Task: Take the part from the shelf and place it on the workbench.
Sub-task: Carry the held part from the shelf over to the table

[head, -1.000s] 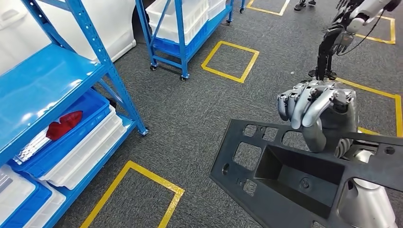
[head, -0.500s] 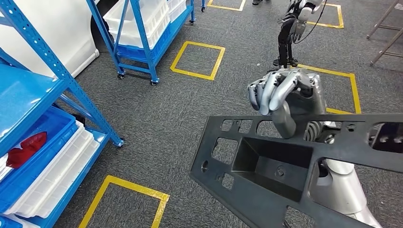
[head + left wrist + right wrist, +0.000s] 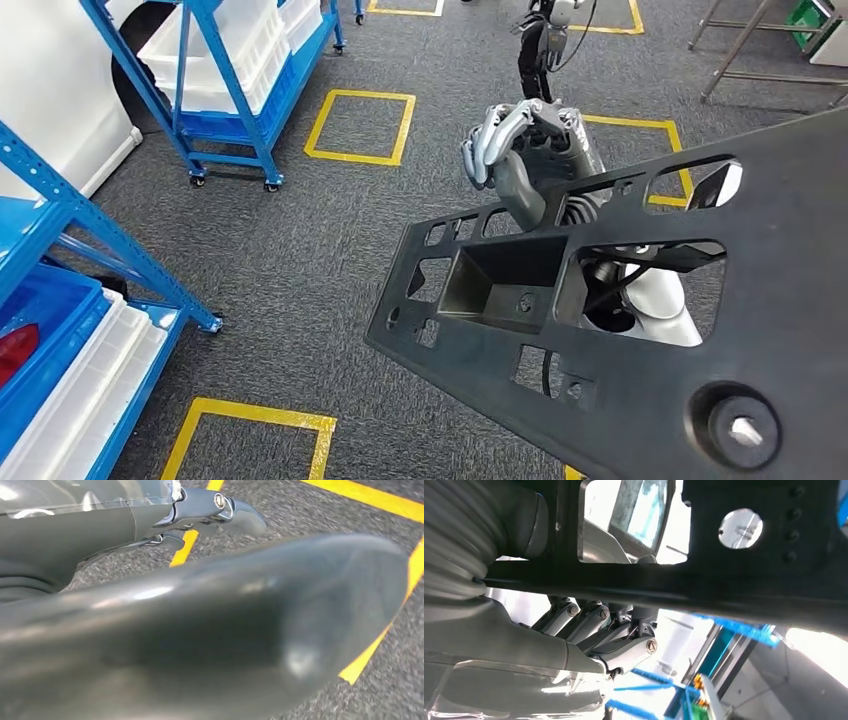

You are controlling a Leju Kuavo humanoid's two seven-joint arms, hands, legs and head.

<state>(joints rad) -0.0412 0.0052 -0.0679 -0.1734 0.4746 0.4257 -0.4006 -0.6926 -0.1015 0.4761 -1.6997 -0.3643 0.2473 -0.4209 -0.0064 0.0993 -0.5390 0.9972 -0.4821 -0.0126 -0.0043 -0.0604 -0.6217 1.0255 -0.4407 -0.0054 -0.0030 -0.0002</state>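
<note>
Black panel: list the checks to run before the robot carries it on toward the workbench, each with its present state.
1. Right robot hand grips the black panel: ok, its fingers curl over the panel's edge.
2. Left robot hand has a hold: cannot tell, a blurred dark surface lies in front of it.
3. Panel carried level: not ok, it sits tilted in the head view.
4. Panel clear of the blue shelf: ok, the shelf stands apart to the left.
5. Floor ahead free: not ok, a second robot stands there.
6. Workbench located: cannot tell.
</note>
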